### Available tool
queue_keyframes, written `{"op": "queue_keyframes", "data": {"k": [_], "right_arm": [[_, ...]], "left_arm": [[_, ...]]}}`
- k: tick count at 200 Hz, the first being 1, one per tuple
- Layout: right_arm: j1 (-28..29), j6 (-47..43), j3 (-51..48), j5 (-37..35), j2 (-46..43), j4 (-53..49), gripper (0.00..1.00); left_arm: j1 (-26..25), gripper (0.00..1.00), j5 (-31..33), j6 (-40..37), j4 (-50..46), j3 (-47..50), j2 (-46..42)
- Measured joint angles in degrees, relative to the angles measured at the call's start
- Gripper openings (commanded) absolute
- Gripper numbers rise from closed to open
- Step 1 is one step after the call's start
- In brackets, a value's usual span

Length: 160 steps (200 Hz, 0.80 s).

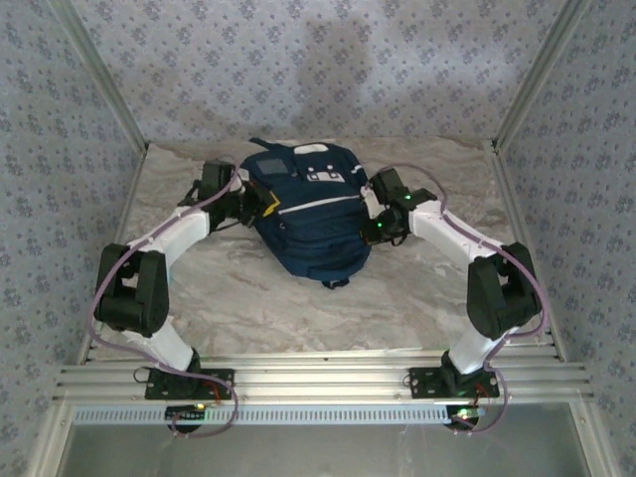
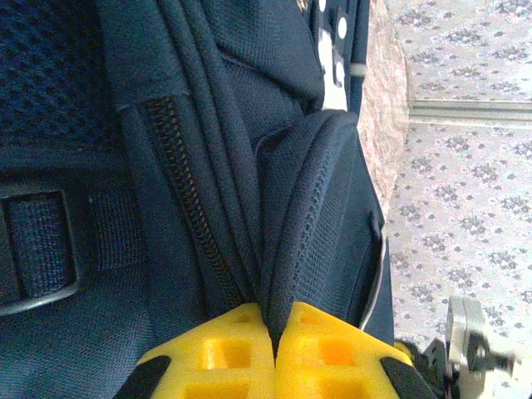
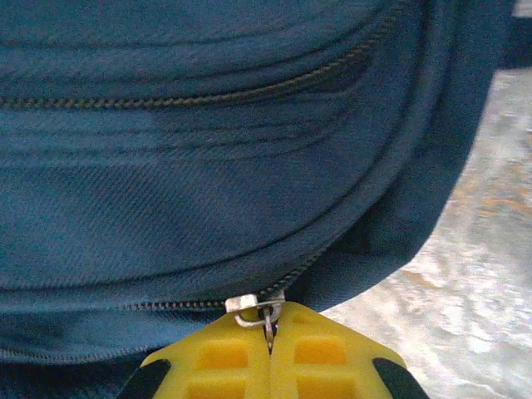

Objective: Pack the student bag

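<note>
The student bag [image 1: 308, 214], navy blue with a white stripe and a grey patch, lies in the middle of the table between both arms. My left gripper [image 1: 260, 205] is pressed against the bag's left side. In the left wrist view its yellow jaws [image 2: 274, 322] are shut on a padded mesh fold of the bag [image 2: 312, 208], beside a dark zipper line [image 2: 187, 199]. My right gripper [image 1: 371, 217] is at the bag's right side. In the right wrist view it [image 3: 269, 326] is shut on the metal zipper pull [image 3: 253, 304] of a zipper [image 3: 166, 306] along the bag's edge.
The marble-patterned tabletop [image 1: 248, 298] stretches in front of the bag. Patterned walls [image 1: 328, 70] enclose the back and sides, with aluminium posts [image 1: 522, 94] at the corners. An aluminium rail [image 1: 318, 383] carries both arm bases at the near edge.
</note>
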<state>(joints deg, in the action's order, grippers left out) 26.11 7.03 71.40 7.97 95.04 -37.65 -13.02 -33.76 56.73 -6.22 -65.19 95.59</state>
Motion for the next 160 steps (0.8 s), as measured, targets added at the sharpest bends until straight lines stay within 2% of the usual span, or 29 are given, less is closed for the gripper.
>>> {"op": "queue_keyframes", "data": {"k": [9,16,25,28,32,47,50,60,66,93,121,160], "right_arm": [[1.77,0.37,-0.02,0.20,0.00,0.07,0.00],[3.15,0.90,-0.11,0.42,0.00,0.24,0.00],[4.87,1.77,-0.15,0.83,0.00,0.50,0.00],[5.42,1.95,-0.17,1.07,0.00,0.57,0.00],[6.16,2.51,-0.22,1.33,0.00,0.70,0.00],[8.92,4.02,-0.24,3.58,0.00,1.14,0.00],[9.55,4.48,-0.24,4.22,0.00,1.33,0.00],[10.93,5.53,-0.24,5.86,0.00,1.81,0.00],[11.72,6.19,-0.24,7.06,0.13,2.34,0.00],[13.44,8.63,0.57,11.69,2.62,4.48,0.00],[13.70,10.19,3.91,13.97,6.95,5.35,0.00],[13.68,13.11,5.27,14.23,8.00,9.51,0.00]], "left_arm": [[0.79,0.00,-0.13,-1.75,-1.68,-2.03,1.55],[1.29,0.07,-0.13,-3.02,-2.91,-4.00,3.13],[1.77,0.26,-0.09,-4.33,-3.72,-6.25,5.01],[1.81,0.37,-0.07,-4.76,-3.89,-6.84,5.42],[1.99,0.47,0.07,-5.20,-3.98,-7.65,6.21],[2.40,0.66,0.72,-6.51,-4.31,-10.43,8.33],[2.49,0.74,0.87,-6.97,-4.42,-10.93,8.52],[2.67,0.77,1.68,-7.98,-5.05,-12.00,8.74],[2.69,0.88,2.34,-8.90,-5.84,-12.52,8.66],[2.54,0.89,6.47,-12.52,-10.49,-12.81,5.35],[1.68,0.89,9.60,-12.94,-11.80,-7.52,-4.15],[-2.78,0.87,10.73,-4.50,-6.75,6.67,-15.61]]}}
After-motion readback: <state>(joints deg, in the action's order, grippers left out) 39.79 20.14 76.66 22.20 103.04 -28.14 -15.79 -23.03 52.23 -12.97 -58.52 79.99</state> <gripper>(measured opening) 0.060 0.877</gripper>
